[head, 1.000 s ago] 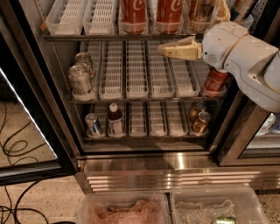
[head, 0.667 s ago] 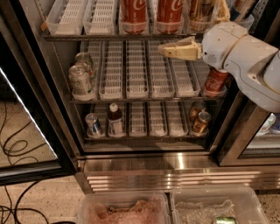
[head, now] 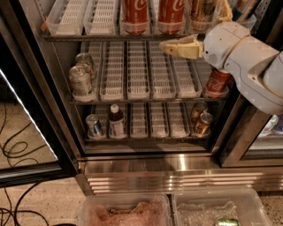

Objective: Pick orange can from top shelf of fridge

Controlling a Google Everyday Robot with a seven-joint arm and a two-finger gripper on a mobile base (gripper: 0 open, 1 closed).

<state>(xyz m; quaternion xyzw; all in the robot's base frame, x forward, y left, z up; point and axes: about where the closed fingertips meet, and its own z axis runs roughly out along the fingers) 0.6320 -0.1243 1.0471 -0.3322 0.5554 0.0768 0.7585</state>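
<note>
We see our cream-coloured two-finger claw (head: 164, 46) high in the camera view, a little right of centre. It lies roughly level, with its tip pointing toward the view's left. It springs from a rounded white plastic wrist housing (head: 223, 42), and behind that our thick white arm (head: 261, 75) slopes down to the right edge.

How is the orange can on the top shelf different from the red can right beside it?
The orange can is amber-gold; the red can is red with white lettering. The orange can stands further right, partly behind the arm; the red can is unblocked. Both stand upright on the top shelf. The pincer hovers just below the red can.
</note>
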